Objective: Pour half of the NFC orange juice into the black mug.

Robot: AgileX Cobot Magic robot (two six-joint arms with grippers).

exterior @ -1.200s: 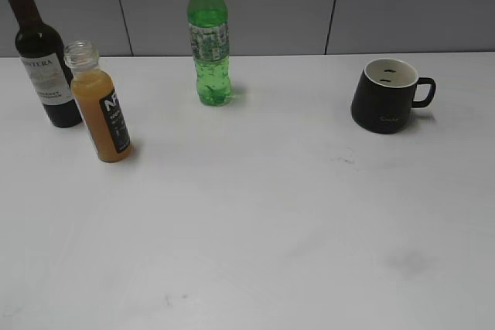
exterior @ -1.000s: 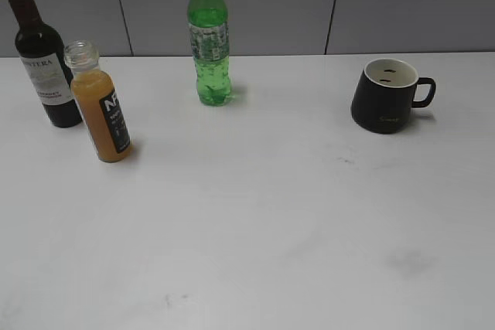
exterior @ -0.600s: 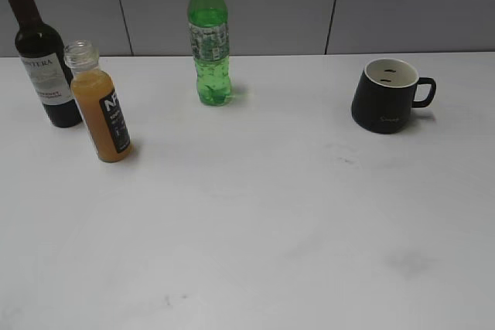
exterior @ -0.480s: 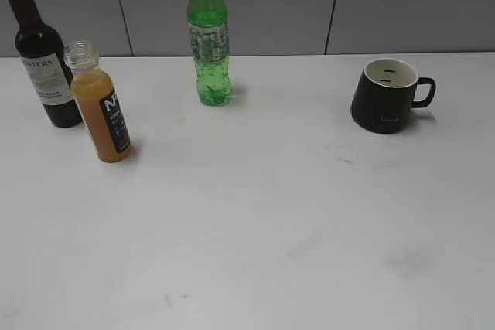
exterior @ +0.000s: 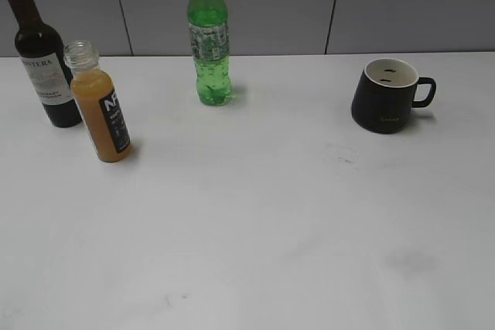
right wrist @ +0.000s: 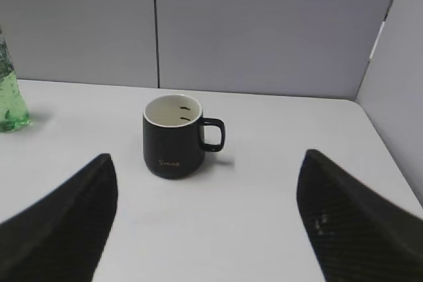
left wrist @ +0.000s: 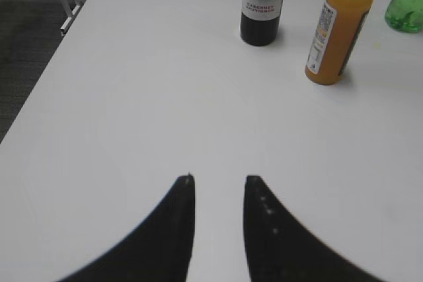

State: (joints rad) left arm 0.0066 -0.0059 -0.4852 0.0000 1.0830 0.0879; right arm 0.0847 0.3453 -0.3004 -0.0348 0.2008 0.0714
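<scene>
Orange juice bottle [exterior: 100, 106], uncapped, upright on white bench [exterior: 247, 214], far left.
Placed just beside a wine bottle [exterior: 40, 56]; a green soda bottle [exterior: 209, 36] stands farther back. Black mug [exterior: 385, 96] is set well apart at the right, handle turned right. Left claw [left wrist: 218, 179] is seen slightly parted, empty; right claw [right wrist: 205, 229] is spread wide, empty, facing the mug.
</scene>
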